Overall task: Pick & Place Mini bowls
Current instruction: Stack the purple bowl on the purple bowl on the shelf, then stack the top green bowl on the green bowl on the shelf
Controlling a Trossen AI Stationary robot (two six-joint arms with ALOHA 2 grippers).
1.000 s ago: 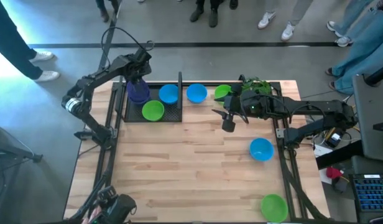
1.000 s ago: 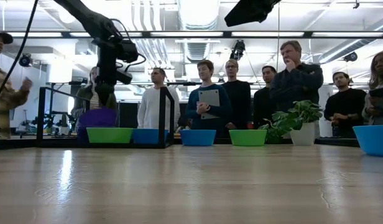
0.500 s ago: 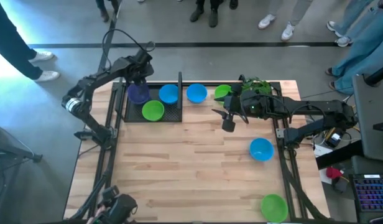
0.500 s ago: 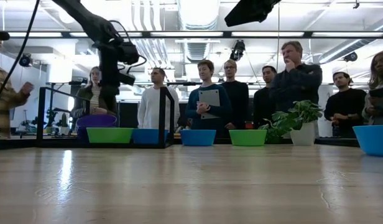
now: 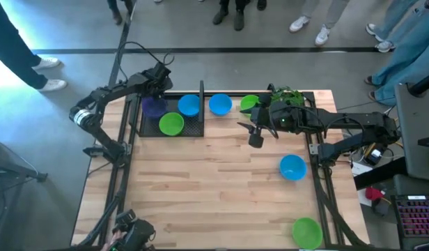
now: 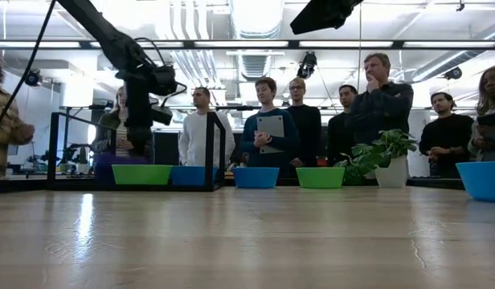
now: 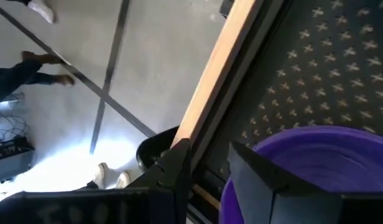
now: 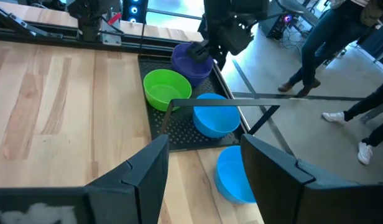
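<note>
The purple mini bowl sits on its base in the black tray's far left corner, beside a green bowl and a blue bowl. My left gripper is open just beyond the purple bowl's far rim. In the left wrist view its fingers stand next to the bowl, with nothing between them. A blue bowl and a green bowl rest on the table right of the tray. Another blue bowl and green bowl lie near the right edge. My right gripper hangs open over the table's middle.
The tray has a black upright frame on its right side. A leafy plant in a white pot stands at the far right, under my right arm. Several people stand beyond the far edge. Bare wood spans the near half of the table.
My left gripper has lowered the purple bowl from just above the tray onto the tray floor. The bowl now rests in the tray's far left corner. My right arm has kept still.
</note>
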